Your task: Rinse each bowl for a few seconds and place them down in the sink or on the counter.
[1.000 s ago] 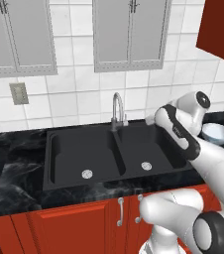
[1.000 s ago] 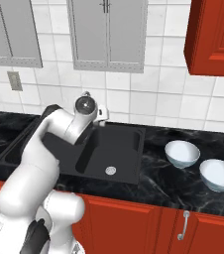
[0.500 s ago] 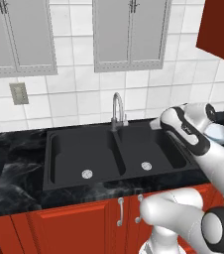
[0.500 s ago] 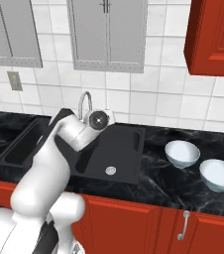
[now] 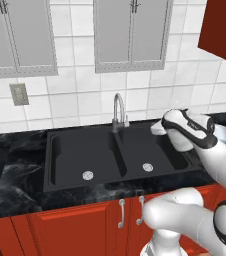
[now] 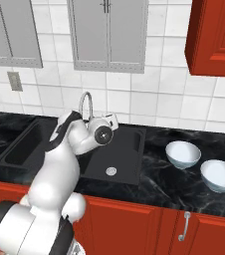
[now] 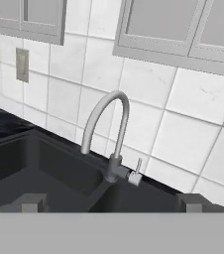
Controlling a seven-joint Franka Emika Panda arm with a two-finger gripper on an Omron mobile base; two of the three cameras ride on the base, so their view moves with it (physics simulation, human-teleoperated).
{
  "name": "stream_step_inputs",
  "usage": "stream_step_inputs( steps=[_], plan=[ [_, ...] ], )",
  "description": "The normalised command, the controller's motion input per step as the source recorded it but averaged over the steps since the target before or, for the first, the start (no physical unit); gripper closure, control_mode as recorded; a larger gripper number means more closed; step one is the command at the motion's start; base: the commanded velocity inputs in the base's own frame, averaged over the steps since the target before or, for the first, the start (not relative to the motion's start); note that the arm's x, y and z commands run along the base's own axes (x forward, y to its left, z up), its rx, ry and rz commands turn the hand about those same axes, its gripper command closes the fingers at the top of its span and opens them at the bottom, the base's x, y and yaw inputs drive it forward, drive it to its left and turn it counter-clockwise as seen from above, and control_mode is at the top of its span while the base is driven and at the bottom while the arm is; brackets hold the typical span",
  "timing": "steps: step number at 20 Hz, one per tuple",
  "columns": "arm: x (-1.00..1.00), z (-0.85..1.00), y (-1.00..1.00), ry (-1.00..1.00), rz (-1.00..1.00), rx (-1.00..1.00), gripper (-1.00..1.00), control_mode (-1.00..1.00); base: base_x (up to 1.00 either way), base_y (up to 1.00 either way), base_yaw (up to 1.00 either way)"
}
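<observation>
The jaws point(image 7: 109, 202) stand spread as wide as they go and hold nothing, their two grey tips rising at the bottom of the hand view with the curved silver faucet point(image 7: 107, 136) straight ahead of them and the white tiled wall point(image 7: 193, 124) behind it. From the right base view two bowls show that the hand view lacks: the nearer bowl point(image 6: 183, 154) sits upright, mouth up, on the tabletop point(image 6: 154, 179) just past the sink's point(image 6: 127, 162) right edge, well off to the side of the jaws, and the second bowl point(image 6: 220, 175) stands just beside the first, farther out still. In the left base view the arm hides much of this; only part of one bowl peeks out behind it. Being round, the bowls have no long axis. Both black basins lie bare below and in front of the jaws, with open tabletop between sink and bowls.
</observation>
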Motion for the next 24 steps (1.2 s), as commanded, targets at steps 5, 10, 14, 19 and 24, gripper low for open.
stream_step_inputs(
  steps=[5,10,14,19,24],
  plan=[
    [0.30,-0.11,0.00,-0.03,0.00,0.01,-1.00,-1.00,0.00,0.00,0.00],
    [0.31,-0.12,0.00,0.00,0.03,0.09,-1.00,-1.00,0.00,0.00,0.00],
    [0.29,-0.13,0.00,0.00,0.04,0.10,-1.00,-1.00,0.00,0.00,0.00],
    [0.23,-0.11,0.01,-0.01,0.03,0.02,-1.00,-1.00,0.00,0.00,0.00],
    [0.26,-0.09,0.06,-0.03,0.00,0.00,-1.00,-1.00,0.00,0.00,0.00]
  ],
)
